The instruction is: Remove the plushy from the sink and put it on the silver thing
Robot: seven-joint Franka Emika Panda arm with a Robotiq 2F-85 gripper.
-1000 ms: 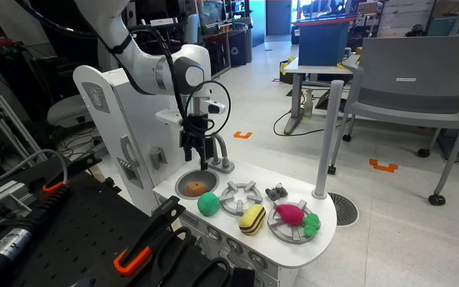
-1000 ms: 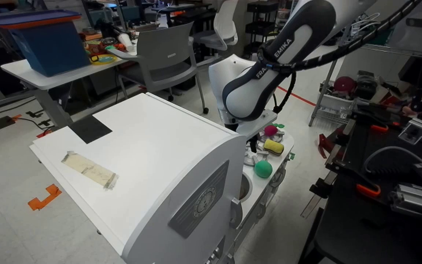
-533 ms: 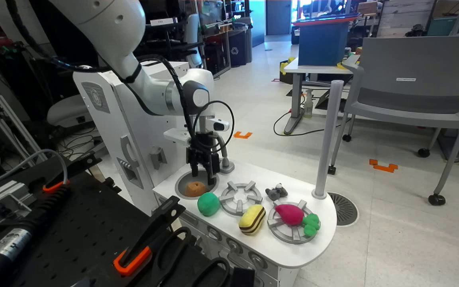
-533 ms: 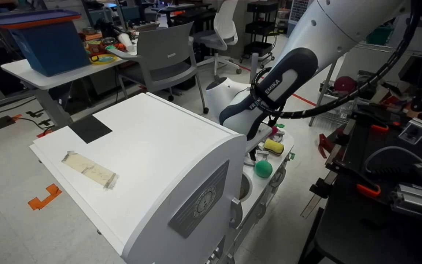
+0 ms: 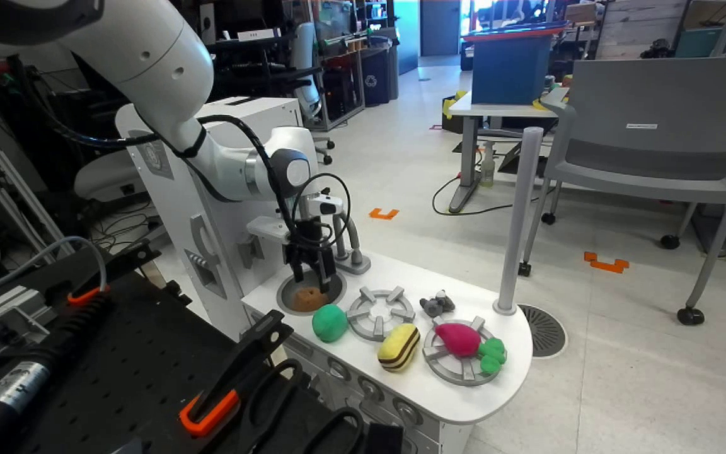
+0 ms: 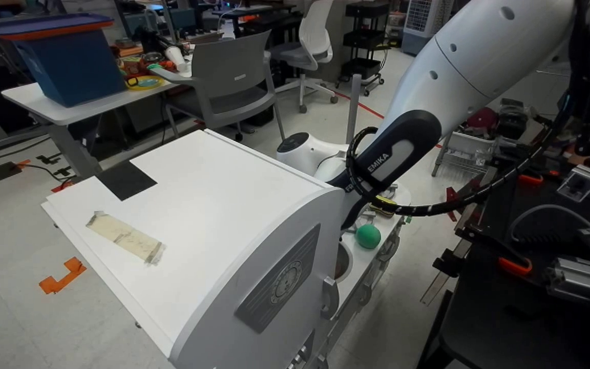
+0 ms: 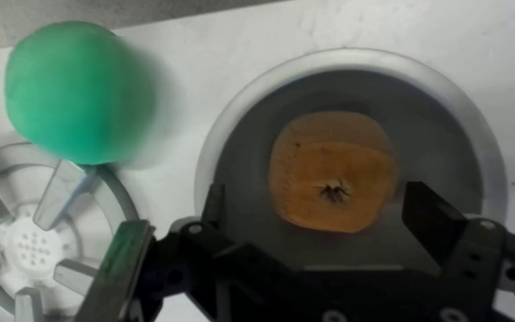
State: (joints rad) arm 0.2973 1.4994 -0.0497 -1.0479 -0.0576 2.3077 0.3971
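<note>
In the wrist view, the hand (image 7: 314, 197) hangs wide over the plushy (image 7: 333, 174). The sink (image 7: 438, 134) leaves it more room at three o'clock than twelve; ball (image 7: 74, 91) outside, at ten.

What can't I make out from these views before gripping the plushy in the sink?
Underside of the plushy: wrist view, hidden by its own body.
Part of the sink: hidden in an exterior view by the white cabinet.
Fingers: mostly hidden there by that cabinet.
Green ball: right side blurred, wrist view.
Grey item: too small to identify in an exterior view.
</note>
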